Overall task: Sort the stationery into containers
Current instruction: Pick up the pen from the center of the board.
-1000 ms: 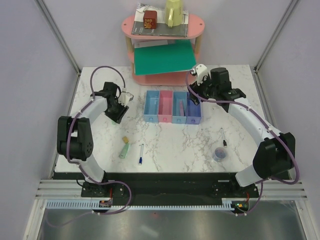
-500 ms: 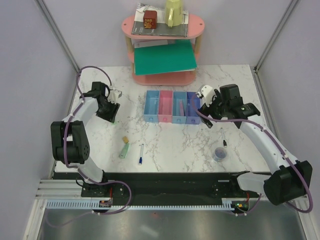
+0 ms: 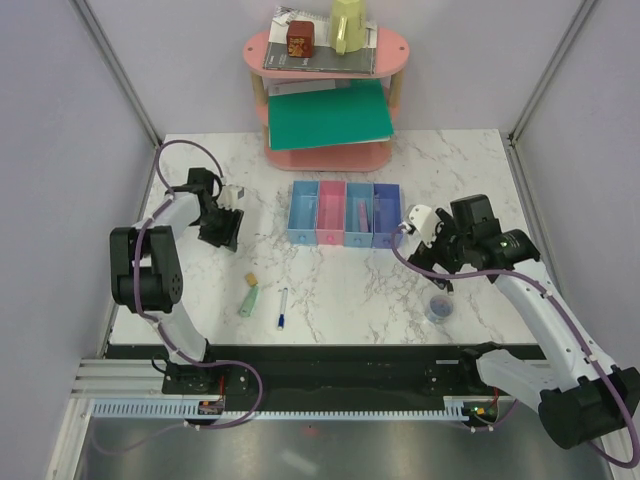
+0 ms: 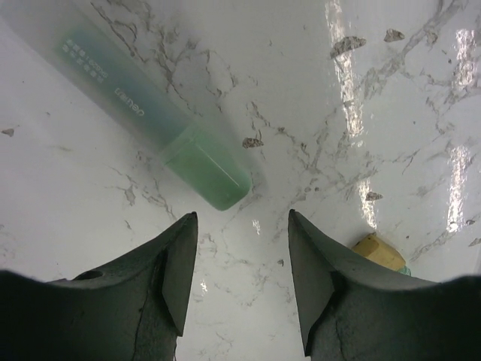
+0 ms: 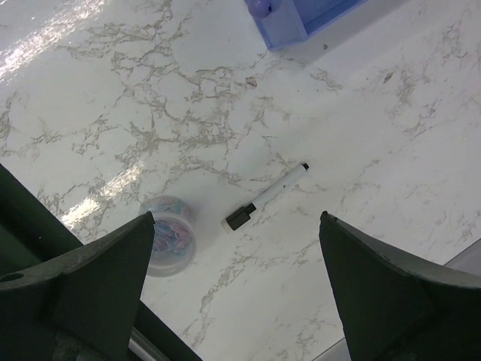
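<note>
The containers (image 3: 345, 213) are four joined trays at mid table; a pinkish marker (image 3: 357, 214) lies in the blue one. A pale green marker (image 3: 249, 299), a tan eraser (image 3: 252, 278) and a white pen with a blue tip (image 3: 282, 308) lie front left. My left gripper (image 3: 220, 235) hovers open over bare marble, with the green marker (image 4: 150, 113) ahead of the left gripper (image 4: 242, 213) and the eraser (image 4: 379, 252) to its right. My right gripper (image 3: 440, 265) is wide open above a thin black-capped pen (image 5: 267, 197) and a clear round tub of small colourful items. Nothing sits in the right gripper (image 5: 237, 215).
A pink two-tier shelf (image 3: 325, 60) at the back holds a green folder (image 3: 330, 113), grey books, a red box and a yellow cup. The violet-blue tray's corner (image 5: 289, 22) shows at the top of the right wrist view. Purple cables loop over both arms.
The right arm swung from above the trays toward the near right, over the pen and clear tub, and its jaws widened. The left gripper drifted slightly left and nearer and opened a little.
</note>
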Tool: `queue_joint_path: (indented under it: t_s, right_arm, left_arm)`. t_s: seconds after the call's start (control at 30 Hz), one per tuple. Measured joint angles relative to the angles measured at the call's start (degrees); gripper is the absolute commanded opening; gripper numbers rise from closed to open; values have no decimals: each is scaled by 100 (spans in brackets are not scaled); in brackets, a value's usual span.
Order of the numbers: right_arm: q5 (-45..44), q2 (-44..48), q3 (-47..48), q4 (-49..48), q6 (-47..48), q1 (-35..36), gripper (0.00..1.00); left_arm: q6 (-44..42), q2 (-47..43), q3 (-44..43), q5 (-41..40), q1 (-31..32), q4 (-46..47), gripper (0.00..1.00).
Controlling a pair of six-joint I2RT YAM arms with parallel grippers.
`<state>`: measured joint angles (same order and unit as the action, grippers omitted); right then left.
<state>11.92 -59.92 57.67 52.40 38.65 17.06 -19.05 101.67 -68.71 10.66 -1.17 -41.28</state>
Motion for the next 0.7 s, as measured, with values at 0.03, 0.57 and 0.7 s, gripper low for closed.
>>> queue_joint_path:
  t_s: [0.03,0.57,0.7]
  right_arm:
    - [2,31,-13,46,33,0,98]
    - [-55,81,-494,459,455,0,98]
    - [-197,85,-833,457,566,0,98]
  left_arm:
    - [20,76,-52,-2,0,20,59]
    - [149,844,-586,-323,-4,485,23]
    - [168,839,-568,-356,-4,533,2]
